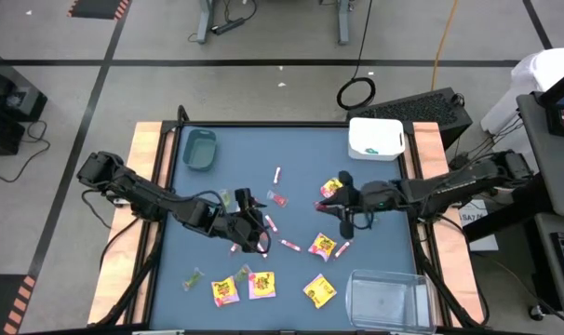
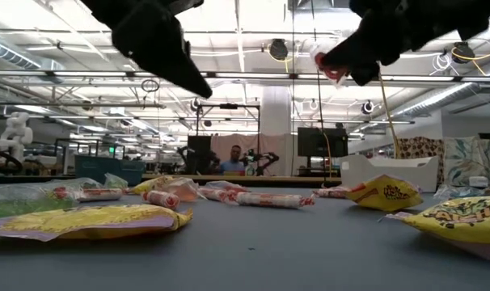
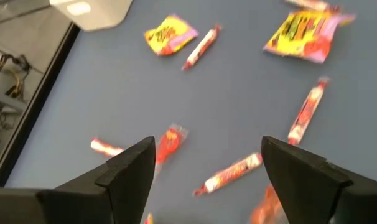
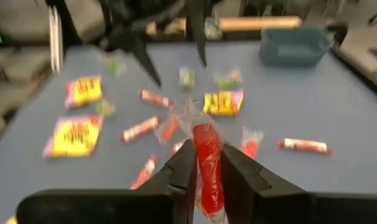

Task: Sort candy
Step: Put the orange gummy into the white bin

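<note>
Red sweet (image 2: 332, 68), seemingly pinched in right gripper (image 2: 342, 69)

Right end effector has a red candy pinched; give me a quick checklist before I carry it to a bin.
1. Grip: right end effector shut on the red wrapped candy, raised above the table: ok.
2. Candy seated straight between the fingers: sticks out past the tips, wrapper loose: cannot tell whether secure.
3. Left end effector open, empty, hovering over pink-white sticks: ok.
4. Arms apart: gap between them in the high view: ok.
5. Bins in view: white bin, teal bin, clear bin: ok.
6. Which bin takes red pieces: cannot tell.
</note>
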Controlling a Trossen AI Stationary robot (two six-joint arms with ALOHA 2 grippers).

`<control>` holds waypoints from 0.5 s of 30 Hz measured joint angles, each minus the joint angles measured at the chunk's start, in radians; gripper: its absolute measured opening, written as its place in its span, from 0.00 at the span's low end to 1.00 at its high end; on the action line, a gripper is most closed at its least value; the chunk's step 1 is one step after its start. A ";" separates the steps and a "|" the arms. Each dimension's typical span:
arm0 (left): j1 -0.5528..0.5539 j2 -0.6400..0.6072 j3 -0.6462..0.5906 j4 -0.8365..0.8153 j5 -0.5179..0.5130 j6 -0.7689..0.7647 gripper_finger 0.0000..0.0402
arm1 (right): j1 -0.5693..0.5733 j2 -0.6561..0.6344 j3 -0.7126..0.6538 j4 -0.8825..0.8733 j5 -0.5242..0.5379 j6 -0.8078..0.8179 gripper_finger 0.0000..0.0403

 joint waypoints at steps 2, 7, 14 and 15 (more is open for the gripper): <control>0.000 0.000 0.000 0.026 0.001 0.006 0.74 | 0.001 -0.016 -0.058 0.139 0.014 0.000 0.13; 0.001 0.000 0.000 0.067 0.001 0.041 0.74 | 0.001 -0.023 -0.104 0.331 0.024 -0.121 0.13; 0.021 0.000 -0.008 0.130 0.001 0.096 0.74 | 0.001 -0.023 -0.088 0.377 0.023 -0.486 0.13; 0.024 -0.001 -0.022 0.161 0.001 0.110 0.74 | 0.001 -0.023 -0.088 0.371 0.022 -0.562 0.13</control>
